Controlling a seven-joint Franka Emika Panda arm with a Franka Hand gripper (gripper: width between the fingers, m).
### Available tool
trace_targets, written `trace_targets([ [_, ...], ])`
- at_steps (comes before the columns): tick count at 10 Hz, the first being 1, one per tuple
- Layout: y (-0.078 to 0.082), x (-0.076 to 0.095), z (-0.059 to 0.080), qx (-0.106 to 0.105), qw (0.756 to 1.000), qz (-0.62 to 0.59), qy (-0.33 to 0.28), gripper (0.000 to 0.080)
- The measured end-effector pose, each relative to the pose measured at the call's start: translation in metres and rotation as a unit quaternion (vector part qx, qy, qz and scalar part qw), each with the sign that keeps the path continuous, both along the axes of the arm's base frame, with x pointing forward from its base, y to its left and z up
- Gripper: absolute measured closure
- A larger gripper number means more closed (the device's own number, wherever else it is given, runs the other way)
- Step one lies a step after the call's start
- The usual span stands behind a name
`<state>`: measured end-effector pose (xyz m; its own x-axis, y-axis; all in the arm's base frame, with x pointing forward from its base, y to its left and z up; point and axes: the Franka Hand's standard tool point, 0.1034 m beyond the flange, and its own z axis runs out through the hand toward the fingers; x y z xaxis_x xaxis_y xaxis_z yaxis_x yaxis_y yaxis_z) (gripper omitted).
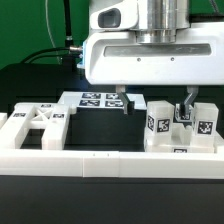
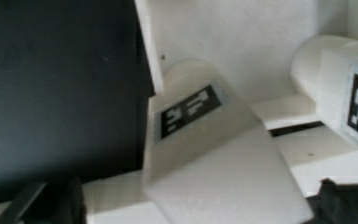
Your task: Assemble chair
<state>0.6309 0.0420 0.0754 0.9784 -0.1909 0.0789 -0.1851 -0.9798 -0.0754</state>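
Posts (image 1: 160, 128), white, blocky, tagged, stood at lower right of the exterior view; ladder-like frame piece (image 1: 35, 125) lay at lower left, well apart, unjoined. Gripper (image 1: 156, 106) hung over the posts, fingers spread wide, holding nothing. Assembly judged early: the frame piece was still to be joined.

Exterior view: bright, even light from overhead. White chair parts (image 1: 170, 125) and arm housing (image 1: 150, 55) are near blown out, with edges hard to separate. Black tabletop (image 1: 100, 128) swallows detail. Short soft shadows sit in the gaps between parts. Tags (image 1: 95, 100) are readable but coarse; resolution is low overall.

Wrist view: very close range. Chair part (image 2: 211, 165) is soft and featureless, with mild shading on its sloped face. Tag (image 2: 190, 108) is slightly blurred. Tabletop is pure dark. Hand (image 2: 179, 200) fingertips (image 2: 19, 200) are dim and out of focus at the frame edge.
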Motion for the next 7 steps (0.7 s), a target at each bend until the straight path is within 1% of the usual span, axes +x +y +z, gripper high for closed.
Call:
trace_targets([
  [2,-0.0002,0.0,0.0,-0.005,0.999,0.049,-0.003,0.015],
  [3,-0.0007,0.0002,0.0,-0.012,0.996,0.086,-0.005,0.017],
  [4,-0.0009,0.0005,0.0,-0.015,0.994,0.109,-0.008,0.0299],
  [5,-0.0009,0.0005,0.0,-0.014,0.995,0.1,-0.008,0.0299],
  [6,-0.0009,0.0005,-0.0001,-0.014,0.995,0.1,-0.008,0.05],
  [7,-0.0009,0.0005,-0.0001,-0.014,0.995,0.1,-0.008,0.0514],
])
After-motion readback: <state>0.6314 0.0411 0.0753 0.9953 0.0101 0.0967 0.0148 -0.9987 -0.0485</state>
